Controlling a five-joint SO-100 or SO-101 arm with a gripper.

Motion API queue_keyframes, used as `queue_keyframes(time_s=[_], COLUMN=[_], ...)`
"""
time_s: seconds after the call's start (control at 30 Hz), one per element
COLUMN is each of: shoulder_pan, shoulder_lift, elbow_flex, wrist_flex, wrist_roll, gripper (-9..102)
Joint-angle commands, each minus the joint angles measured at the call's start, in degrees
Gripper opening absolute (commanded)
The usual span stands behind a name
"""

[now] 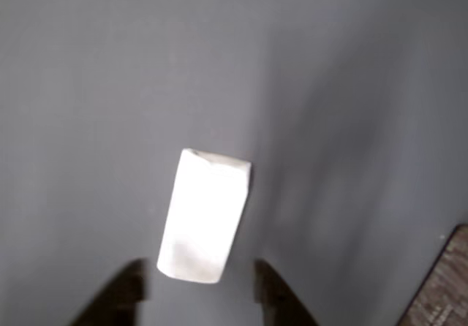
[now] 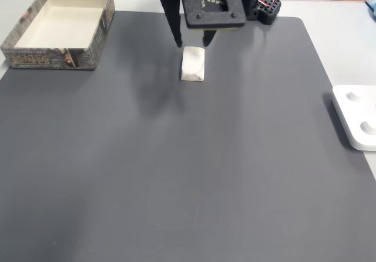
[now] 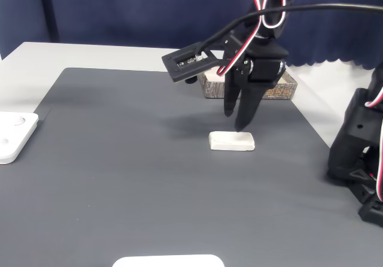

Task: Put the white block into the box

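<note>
The white block (image 2: pixel 192 64) lies flat on the dark grey mat, at its far middle in a fixed view. My black gripper (image 2: pixel 192 43) hangs just above it, open, one fingertip on each side of the block's far end. In the other view the white block (image 1: pixel 205 216) reaches up from between the two dark fingertips of the gripper (image 1: pixel 199 271). From the side, the gripper (image 3: pixel 234 122) points down over the block (image 3: pixel 231 141) without touching it. The box (image 2: pixel 50 56), shallow with a pale inside and speckled walls, stands at the mat's far left corner, and the box (image 3: pixel 287 91) shows partly behind the arm.
A white rounded device (image 2: pixel 355 118) with round dimples sits at the mat's right edge; the same device (image 3: pixel 12 136) shows at the left in a fixed view. Another white rounded thing (image 3: pixel 167 261) lies at the near edge. The black arm base (image 3: pixel 359 153) stands at right.
</note>
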Motion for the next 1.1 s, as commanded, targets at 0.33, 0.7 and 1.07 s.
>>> queue_keyframes(time_s=[0.33, 0.7, 1.07], shoulder_pan=[2.6, 2.6, 3.1], shoulder_lift=[1.6, -1.5, -2.8], elbow_flex=[0.4, 5.2, 7.7], wrist_flex=[-6.7, -10.2, -13.6], wrist_roll=[0.9, -0.4, -1.4], gripper=[38, 35, 34])
